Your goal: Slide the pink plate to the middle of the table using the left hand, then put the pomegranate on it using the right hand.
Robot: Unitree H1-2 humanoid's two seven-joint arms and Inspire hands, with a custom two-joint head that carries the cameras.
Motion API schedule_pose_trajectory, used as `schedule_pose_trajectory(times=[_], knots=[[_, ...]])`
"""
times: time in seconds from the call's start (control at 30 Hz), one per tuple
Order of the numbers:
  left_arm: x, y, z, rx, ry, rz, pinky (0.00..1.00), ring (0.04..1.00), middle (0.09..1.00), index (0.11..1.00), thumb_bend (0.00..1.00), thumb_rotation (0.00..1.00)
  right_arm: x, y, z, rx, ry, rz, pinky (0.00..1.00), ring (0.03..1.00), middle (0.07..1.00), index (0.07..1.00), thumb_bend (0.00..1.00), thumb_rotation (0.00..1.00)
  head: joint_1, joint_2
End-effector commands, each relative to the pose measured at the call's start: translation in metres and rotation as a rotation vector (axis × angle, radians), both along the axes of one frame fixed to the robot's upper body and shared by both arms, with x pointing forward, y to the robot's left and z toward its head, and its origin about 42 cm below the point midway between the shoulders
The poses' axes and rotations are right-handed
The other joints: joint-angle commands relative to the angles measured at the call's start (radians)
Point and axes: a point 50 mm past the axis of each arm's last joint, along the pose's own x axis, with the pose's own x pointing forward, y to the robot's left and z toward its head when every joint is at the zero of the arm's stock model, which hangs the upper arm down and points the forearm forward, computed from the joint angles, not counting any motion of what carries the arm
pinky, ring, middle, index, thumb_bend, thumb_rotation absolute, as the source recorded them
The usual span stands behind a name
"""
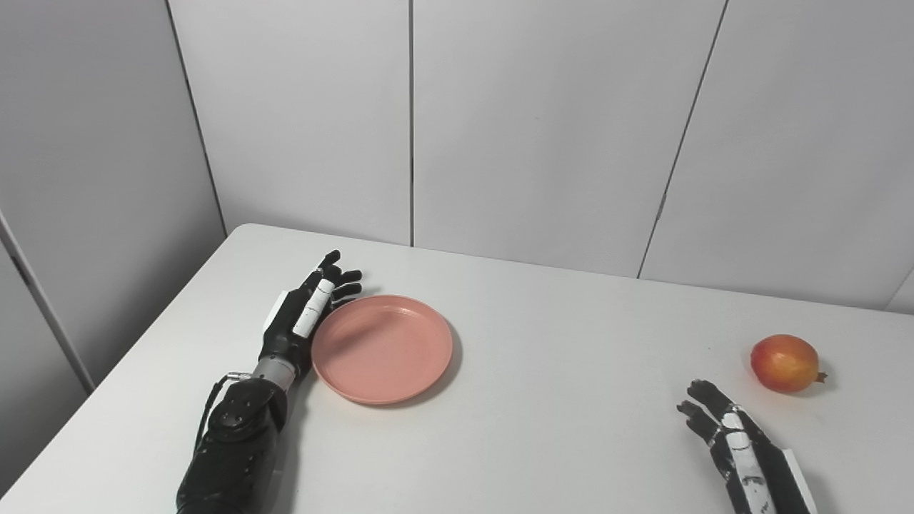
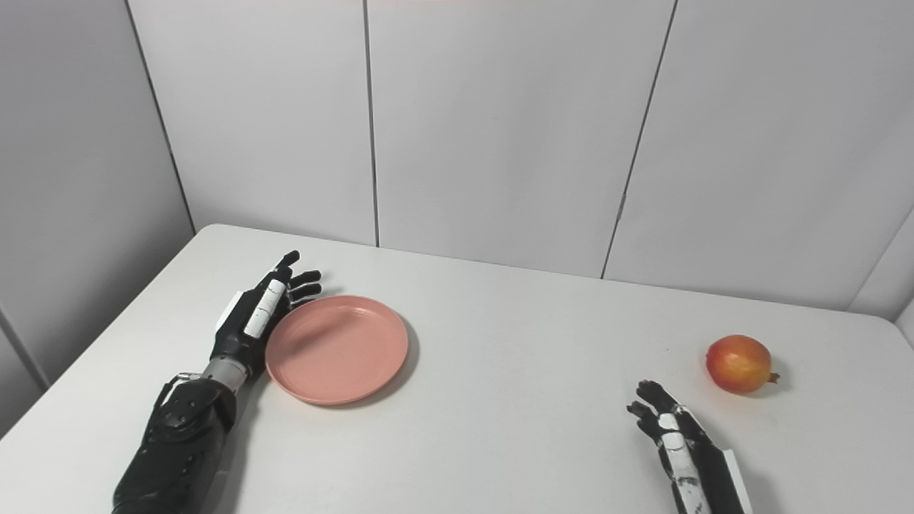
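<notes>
**Left hand at the plate's edge, pomegranate waiting on the right**

The pink plate (image 1: 382,348) lies flat on the white table (image 1: 557,400), on the left part of it and not yet in the middle. The left hand (image 1: 303,314) lies along the plate's left rim, on its side, with the fingers stretched out and a little apart, holding nothing. The palm side seems to touch the rim, but I cannot tell for sure if there is real contact or a thin gap.

The pomegranate (image 1: 784,363) stands on the table far to the right, well apart from the plate. The right hand (image 1: 735,446) is near it, a little in front and to the left of the fruit, with the fingers extended and apart, empty.

In my judgement the plate is light and stiff, probably plastic, and it should slide easily on the smooth table. No grasp is needed; a push on the left rim with the side of the hand is enough. If the push is too fast or off-centre, the plate may turn or run away from the hand.

The pomegranate looks firm and round, so it can roll. The best hold is around its widest part, with the fingers on one side and the thumb on the other, and it must be set down gently so that it stays in the shallow plate.
</notes>
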Motion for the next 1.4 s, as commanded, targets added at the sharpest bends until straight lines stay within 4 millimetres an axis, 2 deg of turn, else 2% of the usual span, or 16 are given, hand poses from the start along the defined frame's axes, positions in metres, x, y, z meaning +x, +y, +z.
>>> schedule_pose_trajectory(times=[0.0,0.33,0.63,0.97,1.37], knots=[[0.002,-0.027,-0.002,-0.009,0.028,-0.052,0.76,0.781,0.788,0.915,0.91,0.79,-0.005,0.005,-0.006,0.018,0.026,0.002,0.9,0.829,0.853,0.787,0.78,0.81,-0.001,0.002],[-0.001,-0.062,-0.004,-0.026,0.039,-0.077,0.74,0.76,0.767,0.908,0.93,0.79,-0.005,0.008,-0.005,0.032,0.023,0.004,0.89,0.813,0.843,0.784,0.76,0.78,-0.009,0.007],[0.0,-0.085,-0.004,-0.042,0.056,-0.1,0.73,0.76,0.77,0.902,0.92,0.8,-0.004,0.011,-0.004,0.019,0.018,0.008,0.88,0.805,0.841,0.783,0.77,0.78,-0.02,0.01],[-0.001,-0.103,-0.001,-0.068,0.054,-0.14,0.76,0.763,0.765,0.913,0.89,0.81,-0.004,0.023,-0.003,0.007,0.016,0.011,0.87,0.797,0.843,0.781,0.8,0.78,-0.119,0.03],[-0.007,-0.138,-0.01,-0.12,0.091,-0.169,0.76,0.762,0.762,0.908,0.86,0.79,-0.006,0.037,0.003,-0.011,0.015,0.012,0.88,0.797,0.86,0.797,0.81,0.81,-0.166,0.045]])
